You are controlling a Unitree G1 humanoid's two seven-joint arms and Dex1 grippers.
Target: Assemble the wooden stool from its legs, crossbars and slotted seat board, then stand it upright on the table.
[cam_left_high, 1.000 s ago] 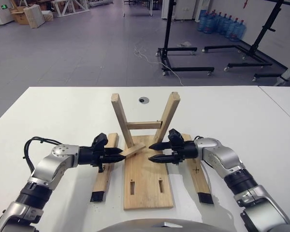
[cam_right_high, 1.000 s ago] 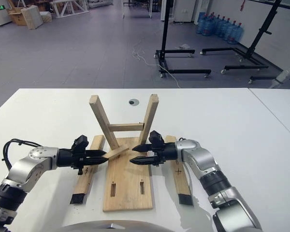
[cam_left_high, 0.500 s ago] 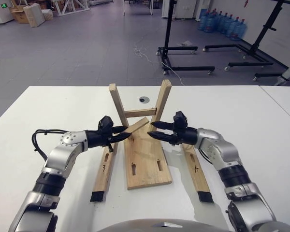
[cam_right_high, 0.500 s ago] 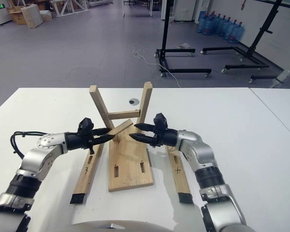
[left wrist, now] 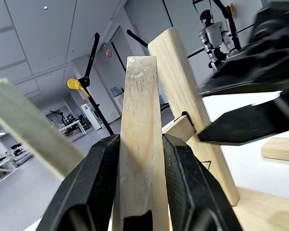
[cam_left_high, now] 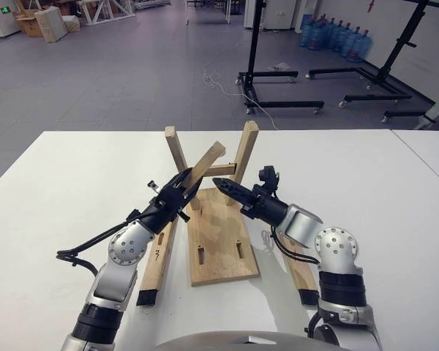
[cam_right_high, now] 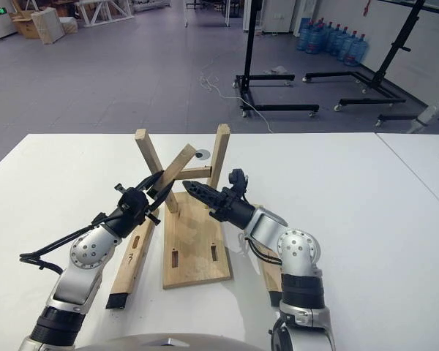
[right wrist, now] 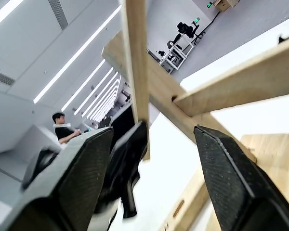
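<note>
Left eye view: left tool (cam_left_high: 180, 191) clamped on crossbar (cam_left_high: 205, 162), tilted betw. upright legs (cam_left_high: 244, 150) above seat board (cam_left_high: 219, 248). Right tool (cam_left_high: 224, 189) apart, alongside. Step: crossbar fitting. Next: right tool takes crossbar from left.

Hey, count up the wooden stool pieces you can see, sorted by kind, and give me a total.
Legs: 4, two upright, two lying flat
Crossbars: 2, one fitted, one in the left gripper
Seat board: 1
Total: 7
</note>
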